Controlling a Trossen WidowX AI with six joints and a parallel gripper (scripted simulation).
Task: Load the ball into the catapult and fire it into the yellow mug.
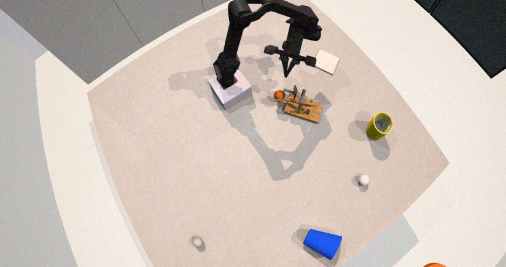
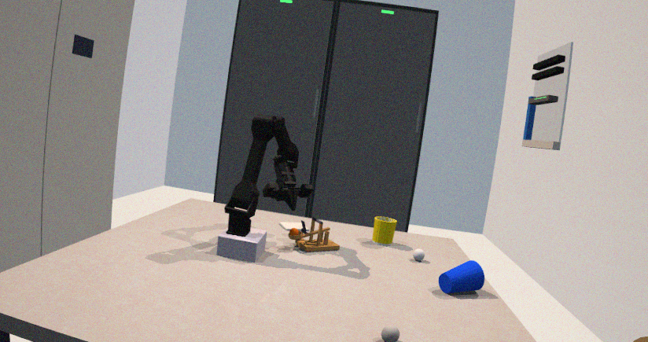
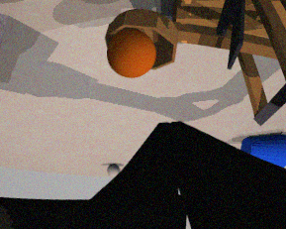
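Note:
The orange ball (image 1: 278, 94) (image 2: 294, 232) (image 3: 132, 53) sits in the cup at the end of the throwing arm of the wooden catapult (image 1: 311, 113) (image 2: 325, 246) (image 3: 201, 37). The catapult stands beside the robot's base, with its ball cup on the base side and its other end toward the yellow mug (image 1: 375, 131) (image 2: 384, 231). The mug stands upright, its opening up. My gripper (image 1: 286, 75) (image 2: 293, 207) (image 3: 169, 133) is shut and empty, fingertips together and pointing down. It hangs above the catapult's cup end, touching nothing.
A pale square tile (image 1: 326, 62) (image 2: 290, 225) lies behind the catapult. A blue cup (image 1: 322, 243) (image 2: 462, 277) (image 3: 268, 150) lies on its side. One white ball (image 1: 363, 180) (image 2: 418, 255) is near the mug; a grey-white ball (image 1: 198, 242) (image 2: 390, 333) lies farther off.

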